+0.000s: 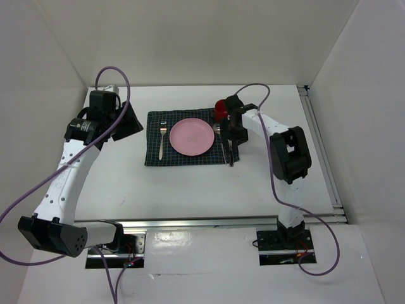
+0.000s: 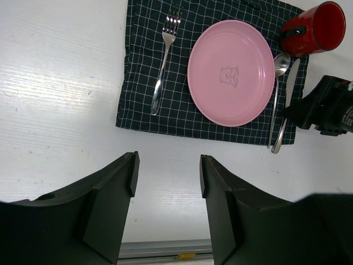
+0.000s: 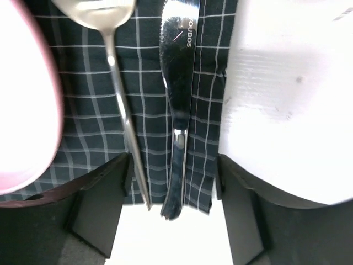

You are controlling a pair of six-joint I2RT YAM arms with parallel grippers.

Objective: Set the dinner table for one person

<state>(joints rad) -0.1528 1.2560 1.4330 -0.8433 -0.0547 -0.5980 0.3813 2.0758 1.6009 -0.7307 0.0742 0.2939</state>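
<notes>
The white dinner table (image 1: pixel 114 183) holds a dark checked placemat (image 1: pixel 180 157). On it lie a pink plate (image 1: pixel 192 136), a fork (image 1: pixel 162 140) to its left, and a spoon (image 1: pixel 224 152) and a knife (image 1: pixel 231 158) to its right. A red mug (image 1: pixel 221 109) stands at the mat's far right corner. My right gripper (image 3: pixel 174 182) is open and low, straddling the handles of the spoon (image 3: pixel 118 99) and knife (image 3: pixel 179 99) without holding either. My left gripper (image 2: pixel 168 176) is open and empty above bare table (image 2: pixel 55 110), left of the mat (image 2: pixel 138 105).
Metal rails run along the near edge (image 1: pixel 209 223) and the right edge (image 1: pixel 323 145) of the table. White walls enclose the left, back and right sides. Purple cables loop from both arms. In the left wrist view the right arm's black wrist (image 2: pixel 325 107) sits beside the knife (image 2: pixel 287 105).
</notes>
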